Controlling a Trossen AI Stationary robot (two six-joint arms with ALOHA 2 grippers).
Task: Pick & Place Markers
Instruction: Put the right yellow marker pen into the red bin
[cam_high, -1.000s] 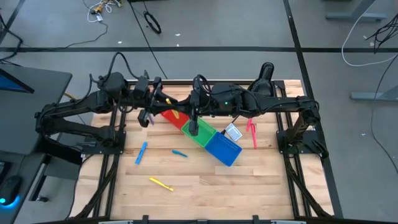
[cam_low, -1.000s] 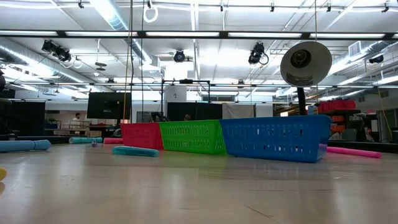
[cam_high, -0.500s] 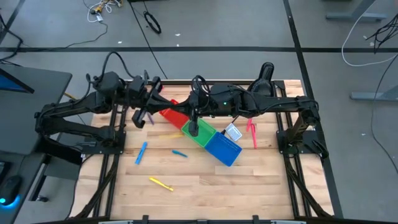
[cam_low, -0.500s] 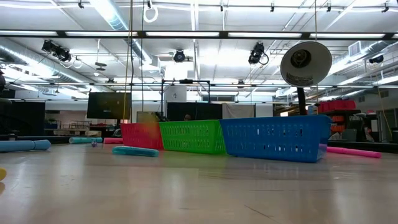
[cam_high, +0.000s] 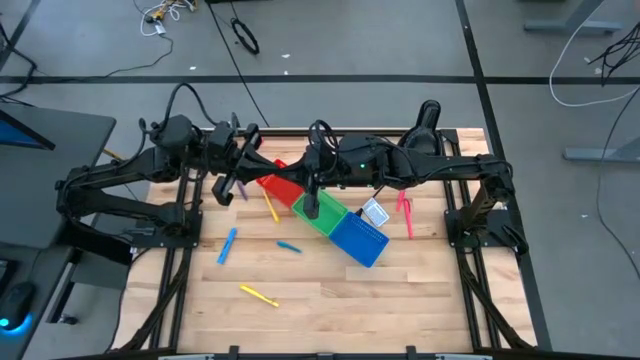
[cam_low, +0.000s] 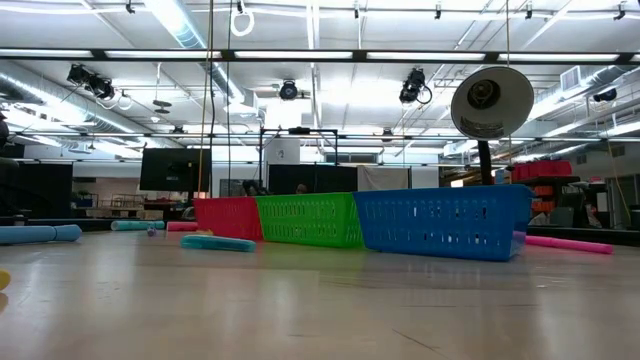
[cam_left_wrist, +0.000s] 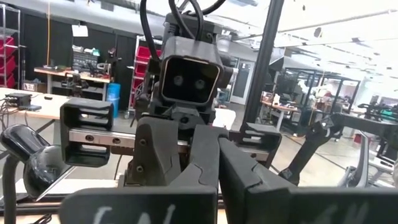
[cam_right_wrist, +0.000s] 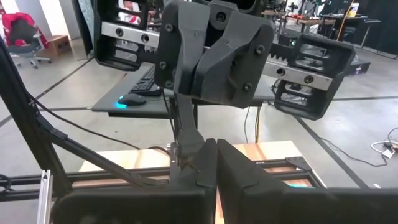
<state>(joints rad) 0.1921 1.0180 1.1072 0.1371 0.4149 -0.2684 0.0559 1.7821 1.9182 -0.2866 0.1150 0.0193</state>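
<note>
Two dark robot arms are meeting high over the far side of a wooden table (cam_high: 330, 300), facing each other above a diagonal row of red (cam_high: 280, 186), green (cam_high: 318, 211) and blue (cam_high: 358, 238) bins. The left gripper (cam_high: 252, 160) is hanging over the red bin with its fingers pressed together on nothing; the right gripper (cam_high: 312, 182), over the green bin, is likewise closed and empty. Markers are lying scattered on the tabletop: a yellow one (cam_high: 270, 207) just beside the red bin, two blue ones (cam_high: 228, 245) (cam_high: 289, 245) nearer the middle, another yellow one (cam_high: 259, 295) toward the near edge, and pink ones (cam_high: 406, 215) beyond the blue bin.
</note>
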